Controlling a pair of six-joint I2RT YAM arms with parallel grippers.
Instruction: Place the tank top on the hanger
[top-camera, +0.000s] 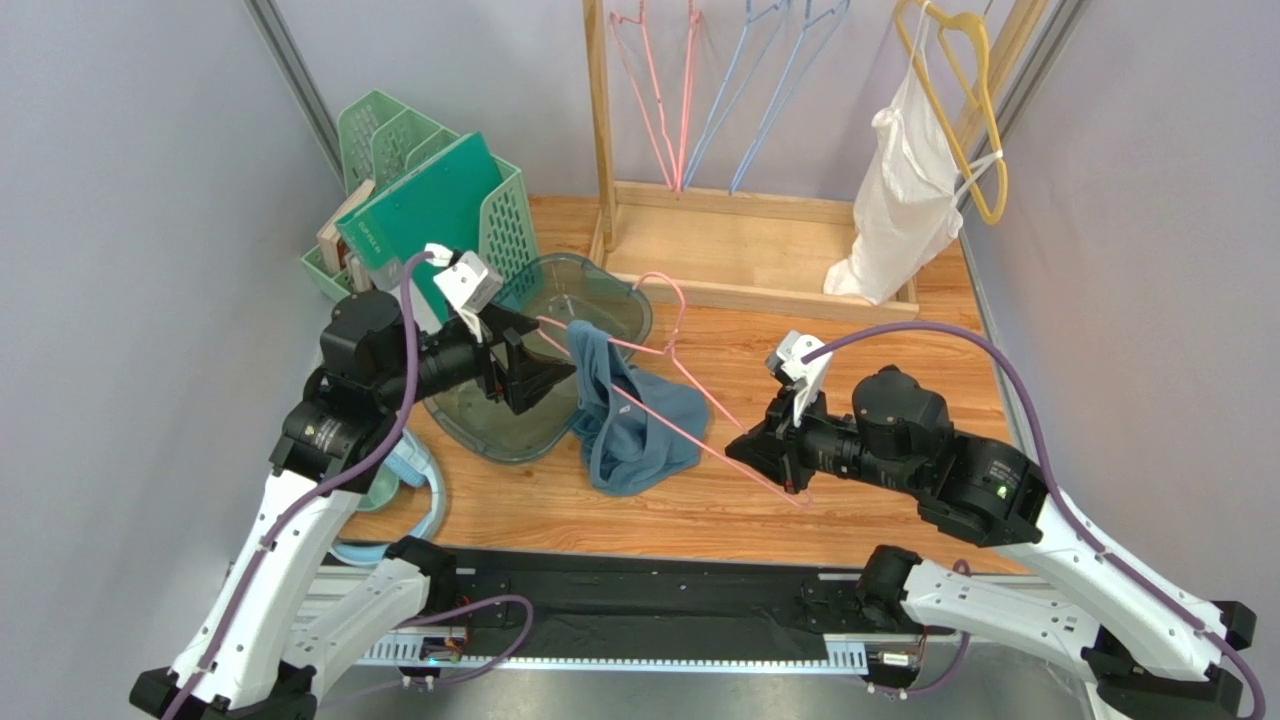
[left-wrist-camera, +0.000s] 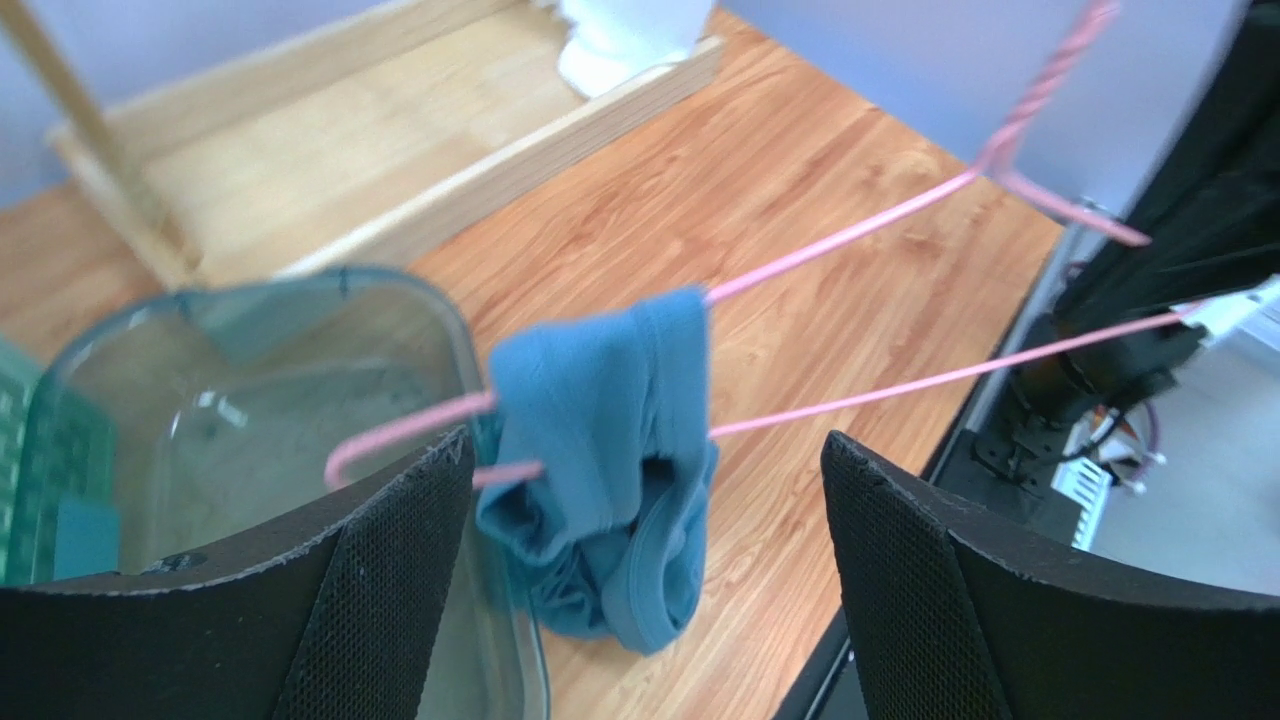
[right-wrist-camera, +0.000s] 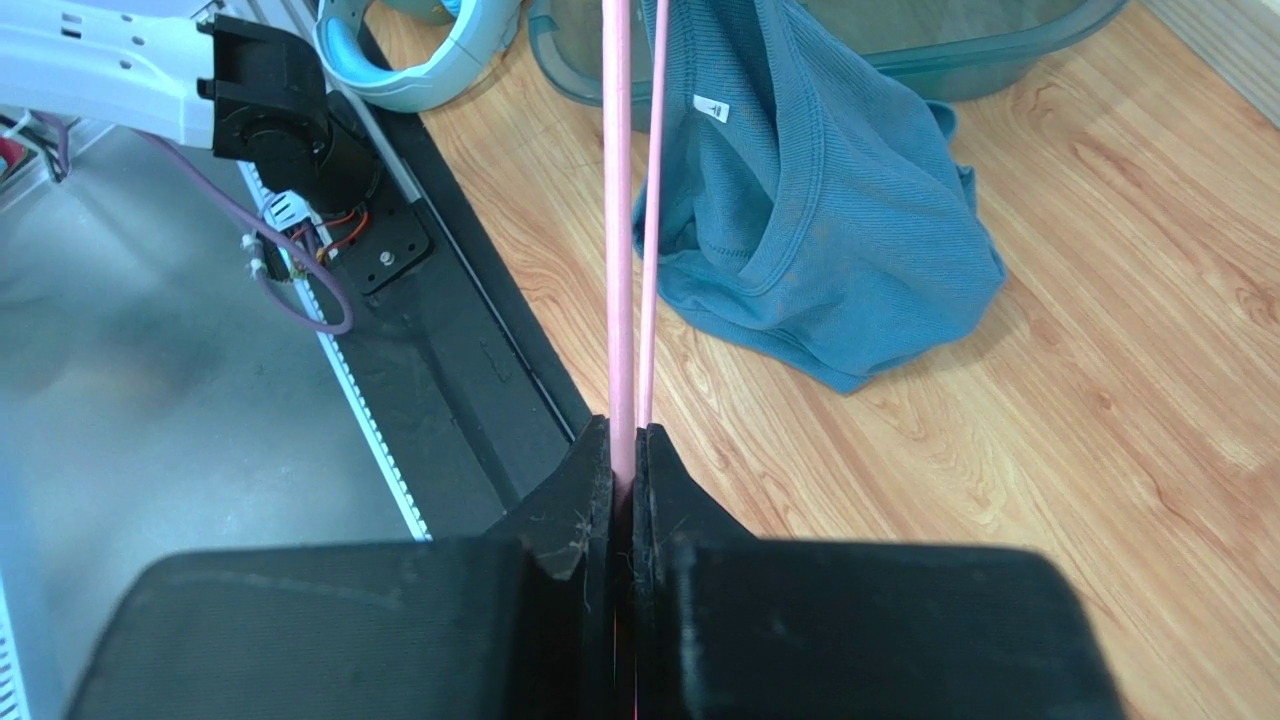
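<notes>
The right gripper (right-wrist-camera: 624, 450) pinches one corner of the pink hanger (right-wrist-camera: 616, 225), holding it up so the blue tank top (top-camera: 631, 443) drapes over its far end. The left gripper (top-camera: 538, 368) gapes wide and empty beside it.

Your left arm (top-camera: 278, 525) and right arm (top-camera: 1052, 593) have white lower links and black upper joints. A purple cable (top-camera: 409, 330) runs along each. A white camera (top-camera: 469, 281) sits at each wrist. The left gripper (left-wrist-camera: 646, 450) has black fingers (left-wrist-camera: 376, 600) with fine mesh.
</notes>
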